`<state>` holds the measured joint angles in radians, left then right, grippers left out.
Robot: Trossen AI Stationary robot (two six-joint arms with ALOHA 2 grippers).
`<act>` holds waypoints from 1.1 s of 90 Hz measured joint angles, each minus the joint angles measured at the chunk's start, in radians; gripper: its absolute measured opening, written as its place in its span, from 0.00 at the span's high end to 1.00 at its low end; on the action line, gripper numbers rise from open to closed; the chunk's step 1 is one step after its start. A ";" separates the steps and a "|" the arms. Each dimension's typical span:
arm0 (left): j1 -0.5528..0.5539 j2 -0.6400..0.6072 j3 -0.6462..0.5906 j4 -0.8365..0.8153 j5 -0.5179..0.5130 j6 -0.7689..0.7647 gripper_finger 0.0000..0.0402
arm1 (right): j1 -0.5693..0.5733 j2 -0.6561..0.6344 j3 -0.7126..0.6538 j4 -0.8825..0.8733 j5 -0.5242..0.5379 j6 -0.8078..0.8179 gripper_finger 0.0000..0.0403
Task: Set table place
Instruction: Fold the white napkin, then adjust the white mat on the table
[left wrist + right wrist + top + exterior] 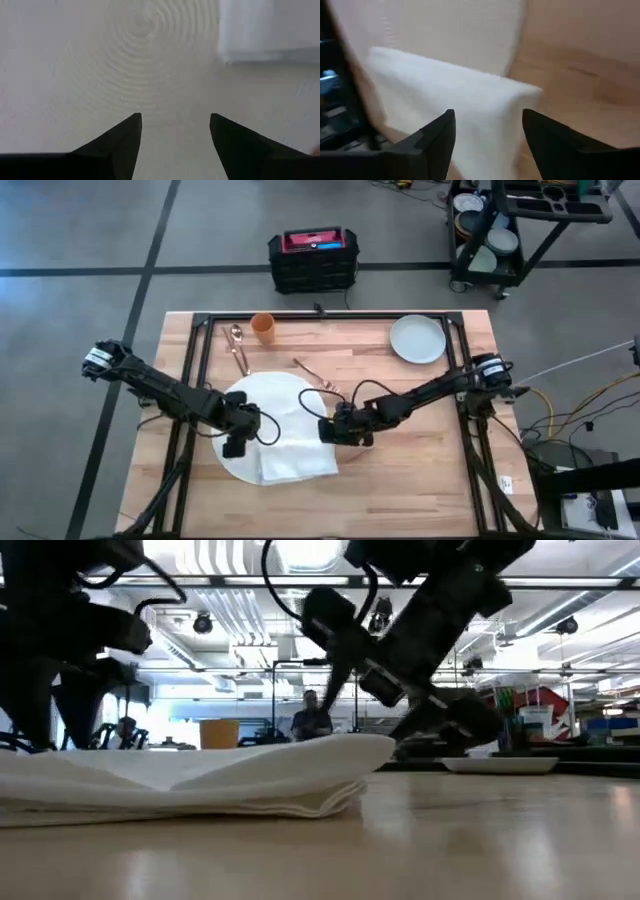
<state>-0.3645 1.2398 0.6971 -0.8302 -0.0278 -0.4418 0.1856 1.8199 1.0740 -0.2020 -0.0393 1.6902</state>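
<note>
The place, a large round white mat (250, 395), lies on the table (420, 450) near its middle. A folded white napkin (300, 452) rests flat on the mat's right and near part; the low view shows its stacked layers (200, 775). My left gripper (243, 432) hovers open over the mat's ringed weave (140, 65), left of the napkin (265, 30). My right gripper (328, 430) is open at the napkin's right edge, with a corner of the napkin (470, 100) between and ahead of its fingers. My right gripper (487, 120) comes in low from the table's right with a finger on either side of the napkin's right corner (515, 95). I cannot tell whether the fingers touch the cloth. The napkin lies on the mat.
A pale grey-green plate (417, 338) sits at the far right, an orange cup (262, 327) and a spoon (237, 345) at the far left, and a fork (318, 373) just beyond the mat. Bare wood (420, 480) lies right of the mat.
</note>
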 joint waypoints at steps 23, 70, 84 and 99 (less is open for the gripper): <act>-0.001 -0.014 0.000 0.134 0.213 -0.115 0.50 | 0.011 -0.133 0.000 -0.573 0.092 -0.113 0.48; 0.024 0.046 0.224 0.170 0.040 -0.019 0.77 | 0.084 -0.129 -0.010 -0.566 0.083 -0.350 0.65; 0.090 0.126 0.224 0.131 0.018 -0.040 0.98 | 0.066 -0.118 -0.009 -0.384 0.179 -0.416 0.96; 0.114 0.145 0.223 0.164 -0.010 -0.056 1.00 | -0.064 -0.090 -0.002 -0.140 0.213 -0.493 1.00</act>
<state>-0.2504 1.3850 0.9199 -0.6662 -0.0375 -0.4981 0.1212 1.7299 1.0721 -0.3419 0.1733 1.1975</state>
